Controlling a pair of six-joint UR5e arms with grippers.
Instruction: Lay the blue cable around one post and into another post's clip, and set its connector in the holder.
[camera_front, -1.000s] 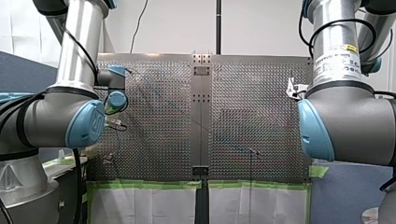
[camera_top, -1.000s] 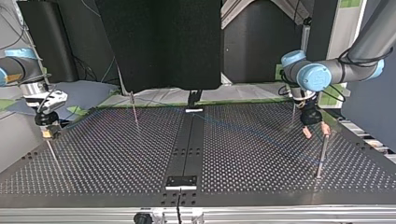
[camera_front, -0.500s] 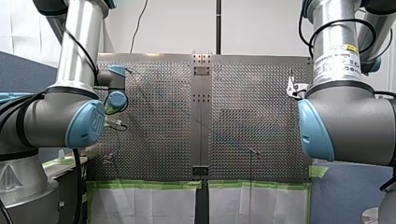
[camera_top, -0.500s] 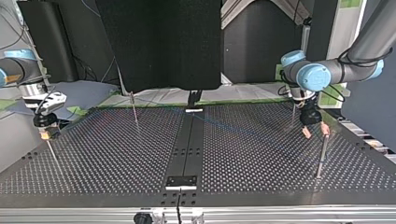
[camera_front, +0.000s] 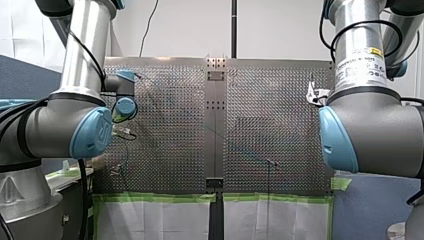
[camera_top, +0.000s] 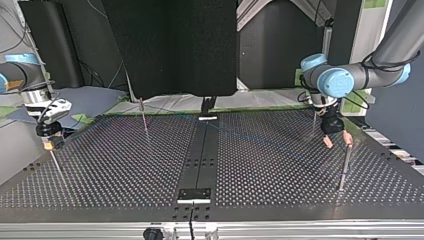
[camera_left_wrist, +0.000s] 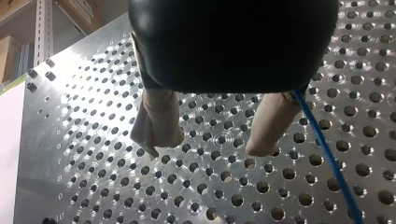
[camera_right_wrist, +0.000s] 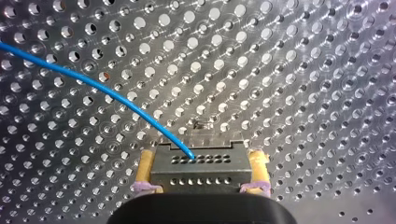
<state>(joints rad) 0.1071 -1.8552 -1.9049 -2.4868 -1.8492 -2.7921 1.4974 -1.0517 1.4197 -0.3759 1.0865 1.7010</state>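
Observation:
In the right wrist view my right gripper (camera_right_wrist: 201, 154) is shut, its yellow pads clamped on a dark grey connector (camera_right_wrist: 201, 173). The blue cable (camera_right_wrist: 116, 97) leaves the connector and arcs away over the perforated table (camera_right_wrist: 303, 93). At the top view's left that gripper (camera_top: 48, 144) hovers over the table's edge, above a thin post (camera_top: 56, 165). My left gripper (camera_left_wrist: 210, 140) hangs open just above the plate, nothing between its beige pads (camera_left_wrist: 159, 123). The cable (camera_left_wrist: 327, 154) passes just outside one pad. At the top view's right it (camera_top: 338, 141) hangs beside a post (camera_top: 345, 167).
Two more thin posts (camera_top: 144, 117) (camera_top: 314, 122) stand near the table's far edge in the top view. A dark centre strip (camera_top: 200, 160) with a black plate (camera_top: 195, 195) runs down the middle. In the front view both arms' big elbows (camera_front: 85, 130) (camera_front: 370, 130) flank the table.
My right gripper has drifted very slightly toward the top view's left with the connector in it. My left gripper has stayed where it was.

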